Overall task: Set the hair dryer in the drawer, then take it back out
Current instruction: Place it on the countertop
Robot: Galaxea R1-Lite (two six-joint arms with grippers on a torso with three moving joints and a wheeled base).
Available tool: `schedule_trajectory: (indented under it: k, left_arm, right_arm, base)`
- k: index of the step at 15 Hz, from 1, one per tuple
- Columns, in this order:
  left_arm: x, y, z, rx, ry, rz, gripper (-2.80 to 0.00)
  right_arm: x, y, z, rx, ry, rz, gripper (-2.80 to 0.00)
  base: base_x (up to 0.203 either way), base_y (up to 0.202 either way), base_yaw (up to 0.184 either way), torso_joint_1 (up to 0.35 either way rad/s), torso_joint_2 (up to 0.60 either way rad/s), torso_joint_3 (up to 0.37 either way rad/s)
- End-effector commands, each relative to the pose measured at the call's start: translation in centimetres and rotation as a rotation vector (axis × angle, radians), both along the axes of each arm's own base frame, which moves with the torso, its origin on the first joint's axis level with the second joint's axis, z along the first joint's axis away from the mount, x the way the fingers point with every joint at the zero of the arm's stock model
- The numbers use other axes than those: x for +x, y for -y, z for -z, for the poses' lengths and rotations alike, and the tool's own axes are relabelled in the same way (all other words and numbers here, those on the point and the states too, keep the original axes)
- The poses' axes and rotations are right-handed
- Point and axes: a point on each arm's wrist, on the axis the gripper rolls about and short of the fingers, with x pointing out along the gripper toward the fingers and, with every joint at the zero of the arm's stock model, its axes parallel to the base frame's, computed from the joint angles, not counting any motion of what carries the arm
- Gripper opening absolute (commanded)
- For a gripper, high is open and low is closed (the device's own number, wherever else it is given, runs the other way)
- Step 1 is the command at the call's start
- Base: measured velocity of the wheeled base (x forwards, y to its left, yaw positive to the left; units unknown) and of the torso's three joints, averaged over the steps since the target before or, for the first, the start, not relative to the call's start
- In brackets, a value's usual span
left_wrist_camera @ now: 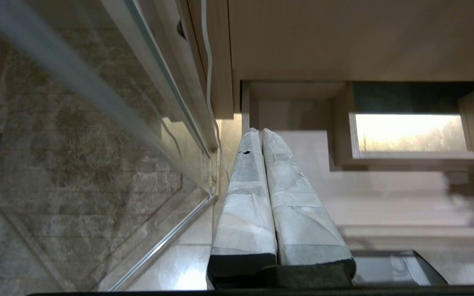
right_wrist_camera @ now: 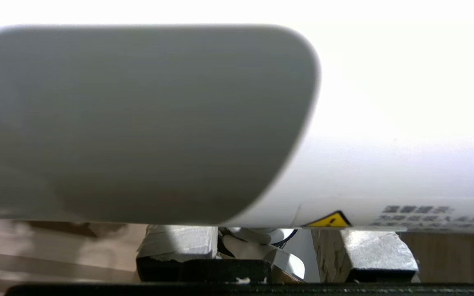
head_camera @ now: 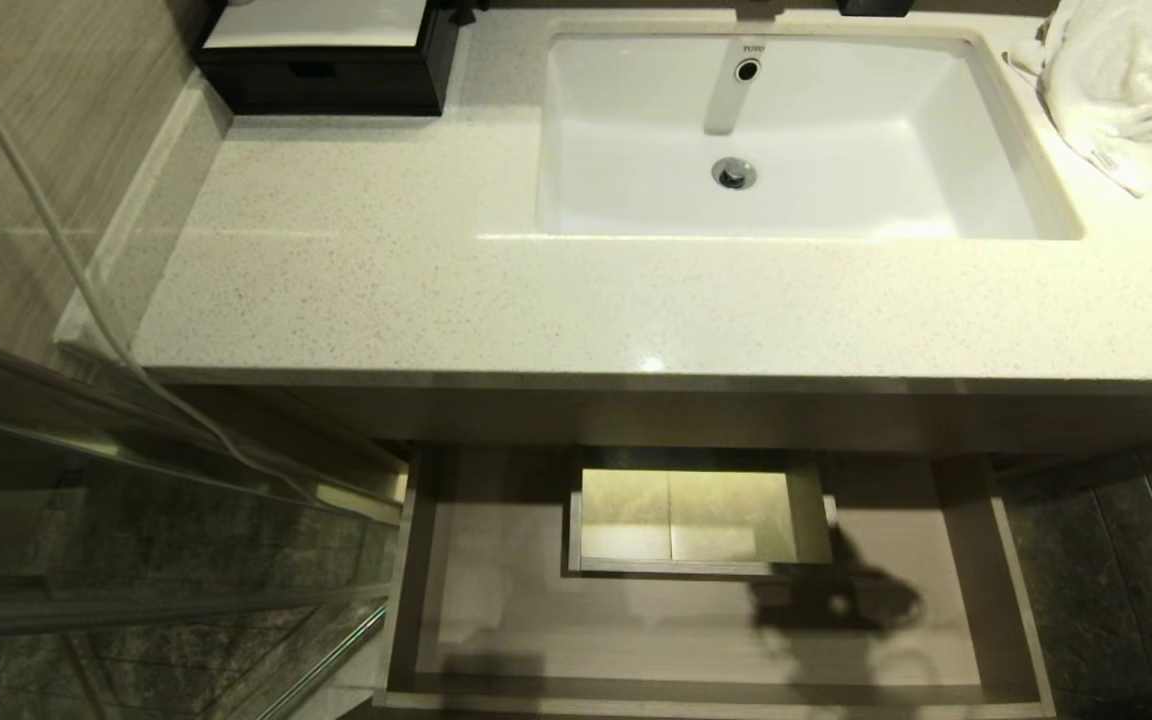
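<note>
The hair dryer [right_wrist_camera: 385, 164] fills the right wrist view, a white barrel with a yellow warning sticker [right_wrist_camera: 331, 221]. My right gripper [right_wrist_camera: 263, 242] is shut on the dryer; the taped fingers [right_wrist_camera: 177, 242] stand on either side below the barrel, which hides their tips. In the head view the drawer [head_camera: 496, 600] is pulled out under the countertop. Its boxed cut-out [head_camera: 696, 515] sits in the middle and a shadow falls on its floor to the right. Neither arm shows in that view. My left gripper [left_wrist_camera: 257, 133] is shut and empty, parked by the left end of the drawer [left_wrist_camera: 385, 193].
A white sink [head_camera: 636, 190] is set in the speckled countertop [head_camera: 356, 290]. A black box [head_camera: 326, 60] stands at the back left, and a white towel [head_camera: 1126, 90] lies at the back right. A glass shower panel [head_camera: 136, 520] with a white cord [head_camera: 86, 290] along it bounds the left.
</note>
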Motion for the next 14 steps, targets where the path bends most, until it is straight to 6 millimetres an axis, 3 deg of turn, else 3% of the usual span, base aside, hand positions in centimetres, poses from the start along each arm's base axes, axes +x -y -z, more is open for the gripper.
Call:
schedule_trajectory:
  k: [1,7,10,14]
  left_arm:
    - [0.0,0.0,0.0,-0.001,-0.001,0.000,-2.80]
    - [0.0,0.0,0.0,0.000,-0.001,-0.001,-2.80]
    - [0.0,0.0,0.0,-0.002,0.000,-0.001,-2.80]
    - [0.0,0.0,0.0,-0.001,-0.001,0.001,-2.80]
  right_arm:
    - [2.8,0.7,-1.4,-0.036,-0.043,-0.049,-2.80]
    - [8.9,1.3,-6.1,-0.164,-0.051,-0.251,-2.80]
    - [11.0,0.1,-5.1,-0.271,-0.163,-0.541,-2.80]
    - [12.3,-0.6,-3.3,-0.396,-0.363,-0.689,-2.80]
  base:
    - [0.000,0.000,0.000,0.312,-0.10,0.212]
    - [0.000,0.000,0.000,0.247,-0.09,0.144]
    - [0.000,0.000,0.000,0.027,-0.01,0.019]
    - [0.000,0.000,0.000,0.000,0.00,0.000]
